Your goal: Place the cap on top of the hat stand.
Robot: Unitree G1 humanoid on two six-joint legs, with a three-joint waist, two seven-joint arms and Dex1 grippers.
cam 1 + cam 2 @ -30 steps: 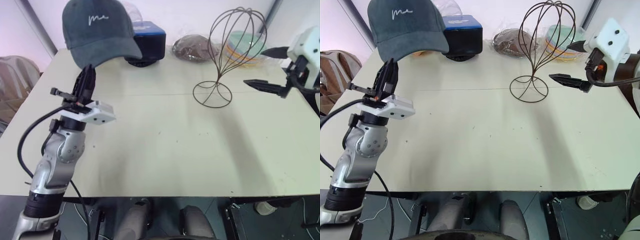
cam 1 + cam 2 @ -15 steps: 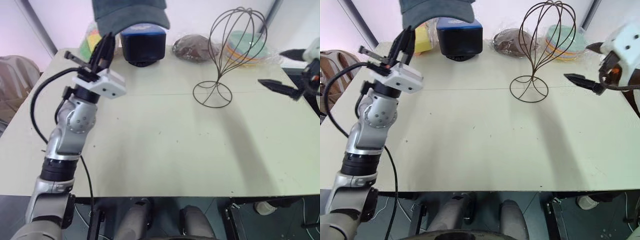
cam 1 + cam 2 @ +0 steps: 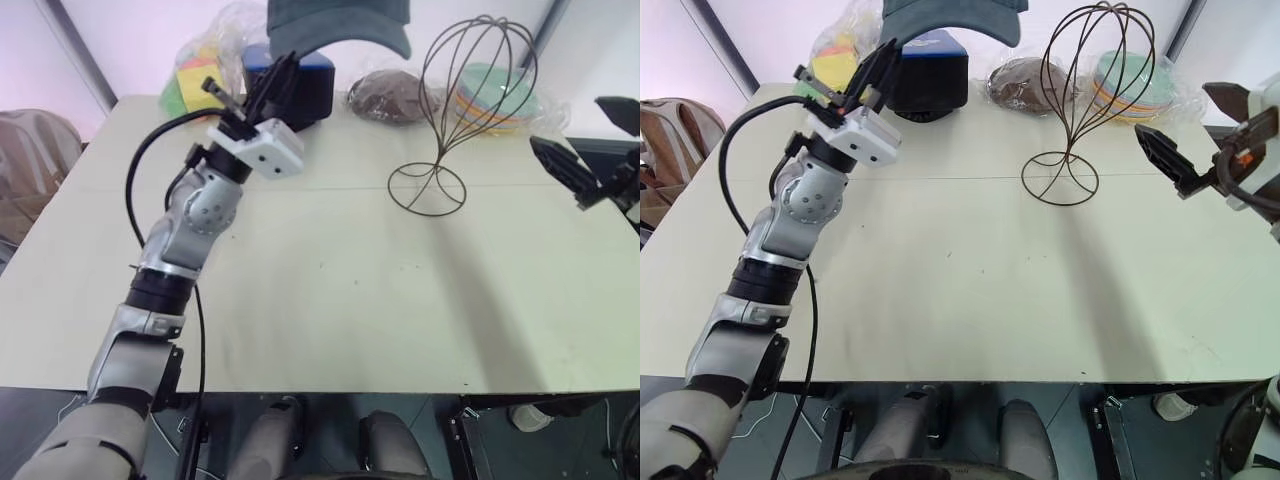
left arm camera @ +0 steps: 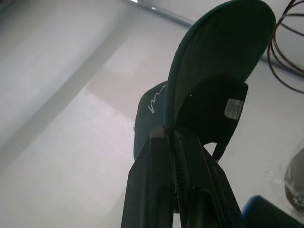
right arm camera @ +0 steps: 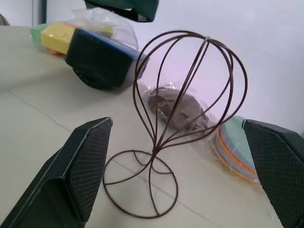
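The left gripper (image 4: 175, 142) is raised above the far left part of the table (image 3: 330, 290), and its 2 black fingers are pressed together on the edge of the brim of the cap (image 4: 213, 71). The cap hangs in the air above the table, at the top edge of the head views (image 3: 338, 22), over a dark blue box (image 3: 930, 70) that stands at the far side of the table. In the left wrist view the underside of the brim faces the camera, a small white label shows inside the cap, and the white cursive embroidery shows on its front. The hat stand (image 3: 470, 100) stands upright on its round wire ring base on the far right part of the table, with nothing on its wire head; the cap is to the left of it and does not touch it. The right gripper (image 3: 583, 150) is at the right edge of the table, well apart from the stand, with its 2 fingers spread wide and nothing between them; in the right wrist view the stand is seen between these fingers (image 5: 71, 175). Behind the stand lie a brown fabric lump in clear plastic (image 3: 388, 96) and a stack of coloured plates (image 3: 500, 98), and a bag with yellow and green blocks (image 3: 205, 65) is beside the blue box.
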